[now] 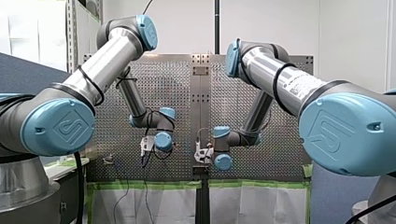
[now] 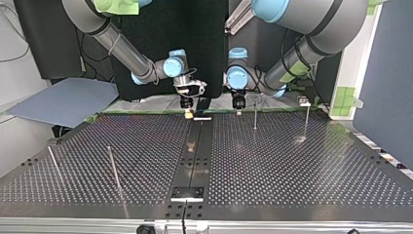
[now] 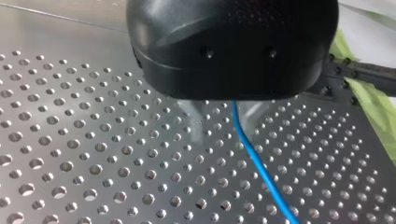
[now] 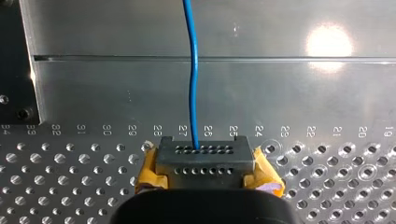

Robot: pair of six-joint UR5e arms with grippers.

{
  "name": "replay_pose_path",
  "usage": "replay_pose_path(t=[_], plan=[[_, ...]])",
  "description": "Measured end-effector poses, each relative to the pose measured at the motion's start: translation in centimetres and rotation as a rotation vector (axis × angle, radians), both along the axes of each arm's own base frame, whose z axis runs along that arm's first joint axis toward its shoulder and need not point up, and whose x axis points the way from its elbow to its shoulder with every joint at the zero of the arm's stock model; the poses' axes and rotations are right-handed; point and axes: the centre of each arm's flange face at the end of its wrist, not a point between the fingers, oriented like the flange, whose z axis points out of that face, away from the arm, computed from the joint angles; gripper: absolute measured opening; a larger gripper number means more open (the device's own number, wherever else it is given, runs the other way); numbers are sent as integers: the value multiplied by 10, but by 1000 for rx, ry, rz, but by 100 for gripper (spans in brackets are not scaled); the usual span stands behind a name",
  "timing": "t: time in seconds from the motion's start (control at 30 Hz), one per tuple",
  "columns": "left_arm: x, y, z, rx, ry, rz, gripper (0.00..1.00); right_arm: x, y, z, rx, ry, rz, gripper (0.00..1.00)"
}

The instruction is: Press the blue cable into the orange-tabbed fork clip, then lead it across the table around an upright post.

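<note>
Perforated bench [image 4: 70,186] lies under my right jaws, which are clamped on the black connector of the blue cable [image 4: 192,79] running straight ahead of them; my left jaws' state I cannot tell. Pulling too hard could slip it free.

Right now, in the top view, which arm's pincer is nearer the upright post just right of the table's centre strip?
Left. My left pincer hangs just beside the post, on its left in that view; my right pincer sits across the centre strip, farther off.
</note>
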Motion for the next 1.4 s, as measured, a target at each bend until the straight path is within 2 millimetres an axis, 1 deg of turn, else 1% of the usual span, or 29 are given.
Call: replay_pose_path(t=[0.43,0.7,0.8,0.83,1.13,1.27,1.4], plan=[[-2,-1,0,9,6,2,0,0,0,-2,2,2,0,0],[-10,-5,1,35,28,12,0,-2,1,1,8,26,-14,0],[-13,-10,5,51,25,17,0,-2,0,11,6,35,-26,0],[-14,-11,8,53,22,19,0,-1,0,18,5,37,-29,0],[-18,-25,51,39,-38,25,0,6,-3,75,-22,20,-33,0],[-20,-29,71,28,-66,37,0,8,-3,92,-34,11,-35,0],[-24,-32,82,25,-79,50,0,8,-3,108,-42,4,-47,0]])
